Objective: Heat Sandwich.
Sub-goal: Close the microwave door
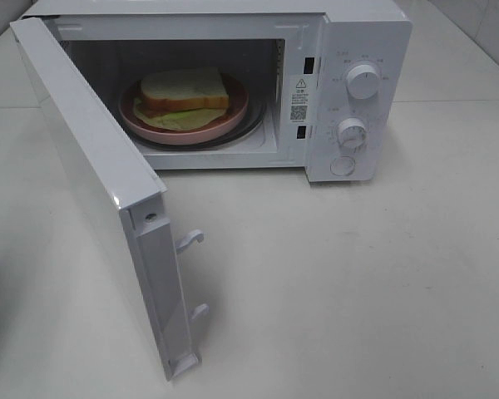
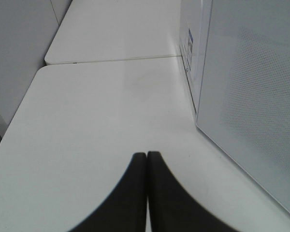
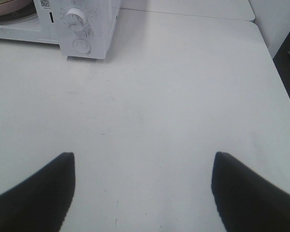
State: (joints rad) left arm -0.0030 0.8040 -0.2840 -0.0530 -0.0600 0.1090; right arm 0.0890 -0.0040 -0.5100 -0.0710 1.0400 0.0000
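Note:
The sandwich (image 1: 184, 93), white bread with green-yellow filling, lies on a round pink plate (image 1: 233, 116) inside the white microwave (image 1: 362, 33). The microwave's door (image 1: 91, 174) stands swung wide open toward the front left. Neither gripper shows in the high view. In the left wrist view my left gripper (image 2: 147, 155) is shut with its dark fingers pressed together, empty, over the table beside the outer face of the door (image 2: 251, 96). In the right wrist view my right gripper (image 3: 143, 159) is open, nothing between its fingers, back from the microwave's knob panel (image 3: 79, 24).
The microwave's control panel carries two dials (image 1: 363, 83) and a round button (image 1: 343, 165). The white table (image 1: 358, 291) spreads in front; its edge (image 3: 275, 67) drops off at the right wrist view's side, and a second tabletop (image 2: 116, 29) adjoins behind.

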